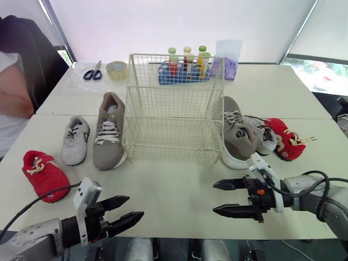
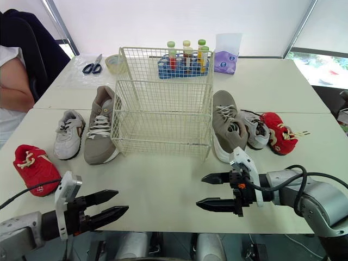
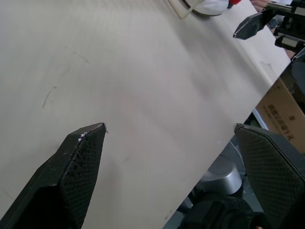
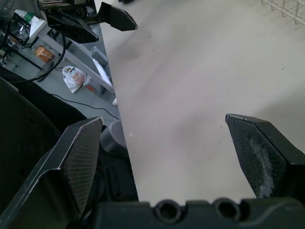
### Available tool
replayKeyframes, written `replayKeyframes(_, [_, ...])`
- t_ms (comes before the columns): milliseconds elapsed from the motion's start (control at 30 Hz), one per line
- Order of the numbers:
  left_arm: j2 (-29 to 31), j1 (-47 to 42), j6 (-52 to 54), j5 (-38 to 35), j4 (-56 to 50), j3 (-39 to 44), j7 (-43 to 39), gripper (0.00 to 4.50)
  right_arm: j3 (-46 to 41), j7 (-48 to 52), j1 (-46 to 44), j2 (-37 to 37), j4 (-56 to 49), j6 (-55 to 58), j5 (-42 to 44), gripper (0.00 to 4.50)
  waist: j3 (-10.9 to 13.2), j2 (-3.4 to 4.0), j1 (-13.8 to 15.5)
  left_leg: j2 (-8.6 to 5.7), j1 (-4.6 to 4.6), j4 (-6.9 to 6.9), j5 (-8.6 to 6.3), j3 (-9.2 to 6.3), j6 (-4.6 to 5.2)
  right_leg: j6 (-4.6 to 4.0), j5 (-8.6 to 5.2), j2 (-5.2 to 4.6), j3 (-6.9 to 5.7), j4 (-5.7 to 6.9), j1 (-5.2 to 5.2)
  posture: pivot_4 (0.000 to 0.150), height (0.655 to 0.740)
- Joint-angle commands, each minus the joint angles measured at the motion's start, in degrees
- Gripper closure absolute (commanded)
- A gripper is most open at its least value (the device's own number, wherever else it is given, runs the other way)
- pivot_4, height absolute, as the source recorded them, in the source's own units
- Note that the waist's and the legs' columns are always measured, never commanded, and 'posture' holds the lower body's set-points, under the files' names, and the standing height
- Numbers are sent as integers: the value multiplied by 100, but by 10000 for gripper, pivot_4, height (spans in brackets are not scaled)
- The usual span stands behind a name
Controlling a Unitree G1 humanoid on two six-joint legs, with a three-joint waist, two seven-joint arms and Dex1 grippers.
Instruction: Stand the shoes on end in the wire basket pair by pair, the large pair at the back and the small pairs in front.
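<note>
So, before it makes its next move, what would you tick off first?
1. Upright, empty wire basket: ok.
2. Open, empty left claw: ok.
3. Open, empty right claw: ok.
4. Large pair in sight, left brown shoe and right brown shoe flanking the basket: ok.
5. Gap between right brown shoe and the white shoe beside it: cannot tell.
6. Any shoe standing in the basket: not ok, none yet.

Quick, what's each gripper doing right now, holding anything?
Left black two-fingered gripper: open, holding nothing.
Right black two-fingered gripper: open, holding nothing.
</note>
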Motion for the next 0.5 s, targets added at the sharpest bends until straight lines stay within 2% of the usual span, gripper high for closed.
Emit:
replayKeyframes(33, [-54, 137, -270, 247, -86, 29, -235, 855, 8, 32, -85, 43, -40, -77, 36, 0, 1, 1, 0, 0, 0, 0, 0, 0, 0, 0, 0, 0, 0, 0, 0, 1500, 7357])
replayKeyframes(267, [-127, 114, -319, 291, 4, 32, -319, 855, 40, -19, -127, 59, -59, -76, 36, 0, 7, 3, -1, 0, -2, -2, -1, 0, -1, 1, 0, -4, 0, -4, -1, 1500, 7357])
replayKeyframes(500, [-147, -225, -105, -158, -21, 99, -49, 855, -88, 26, -169, 78, 26, -7, 233, 0, 9, 3, 0, -1, -2, -6, -1, 0, -1, 1, 0, -4, 0, -4, -2, 1500, 7357])
